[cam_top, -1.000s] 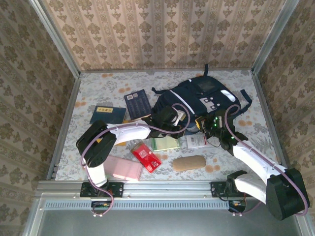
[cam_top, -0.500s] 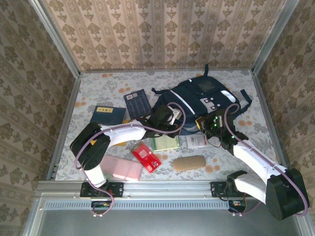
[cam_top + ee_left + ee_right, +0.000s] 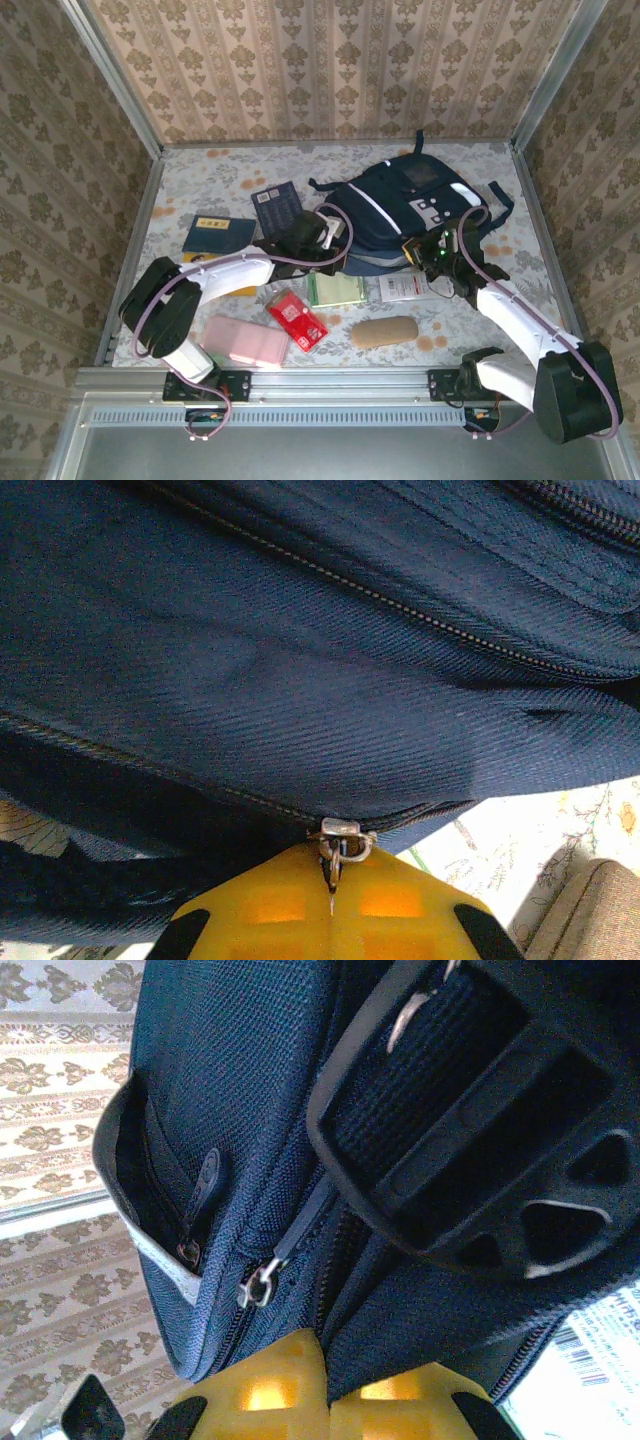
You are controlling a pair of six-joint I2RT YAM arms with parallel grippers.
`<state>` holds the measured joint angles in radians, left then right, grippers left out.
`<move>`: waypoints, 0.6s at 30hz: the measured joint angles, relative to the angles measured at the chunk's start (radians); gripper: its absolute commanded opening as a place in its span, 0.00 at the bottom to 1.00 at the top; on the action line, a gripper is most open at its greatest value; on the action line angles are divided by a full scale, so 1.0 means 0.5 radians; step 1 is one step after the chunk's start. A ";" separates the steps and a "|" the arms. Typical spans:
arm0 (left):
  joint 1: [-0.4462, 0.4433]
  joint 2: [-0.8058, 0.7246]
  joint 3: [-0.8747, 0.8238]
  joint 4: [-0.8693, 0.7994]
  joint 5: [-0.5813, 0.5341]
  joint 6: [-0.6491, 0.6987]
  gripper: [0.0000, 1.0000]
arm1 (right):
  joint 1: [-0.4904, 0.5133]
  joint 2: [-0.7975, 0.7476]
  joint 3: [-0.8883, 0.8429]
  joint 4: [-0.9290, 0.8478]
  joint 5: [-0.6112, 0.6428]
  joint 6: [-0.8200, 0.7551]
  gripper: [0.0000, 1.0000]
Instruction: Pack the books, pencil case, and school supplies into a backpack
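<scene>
Jaws of the left gripper (image 3: 332, 890) are pressed fully together, their yellow plastic tips pinching the small metal zipper pull (image 3: 338, 840) at the near edge of the backpack (image 3: 400, 210). The bag's navy fabric is a coarse diagonal twill crossed by fine lines of zipper teeth. On the right gripper (image 3: 335, 1372) the jaws are likewise closed tight, nipping a fold of the same woven fabric just below a silver slider (image 3: 260, 1285). A chunky black plastic buckle (image 3: 470, 1140) on ribbed webbing sits above them. Seen from above, the backpack lies soft and rounded at the far right of the floral surface (image 3: 230, 175), with a white stripe across it and both grippers at its near edge. To its left lie two thin flat books, a navy book (image 3: 279, 209) with a white grid and a blue book (image 3: 218, 234) with a yellow label. Nearer lie a pale green pad (image 3: 336, 290), a glossy red packet (image 3: 297, 318), a white packet (image 3: 404, 288), a tan oblong pencil case (image 3: 384, 331) and a pink flat case (image 3: 245, 341).
</scene>
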<state>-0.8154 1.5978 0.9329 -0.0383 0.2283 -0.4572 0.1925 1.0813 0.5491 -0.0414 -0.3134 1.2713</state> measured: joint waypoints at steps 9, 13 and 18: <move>0.022 -0.045 -0.020 -0.002 0.024 -0.005 0.00 | -0.066 0.237 0.220 -0.205 -0.072 -0.309 0.01; -0.008 -0.045 -0.020 -0.004 0.037 -0.021 0.00 | -0.084 0.405 0.394 -0.319 -0.070 -0.455 0.14; -0.058 -0.016 0.018 0.002 0.055 -0.050 0.00 | -0.114 0.667 0.710 -0.475 -0.037 -0.662 0.45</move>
<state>-0.8444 1.5898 0.9417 -0.0376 0.2558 -0.4820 0.1352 1.4147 0.9043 -0.2790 -0.3321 0.9401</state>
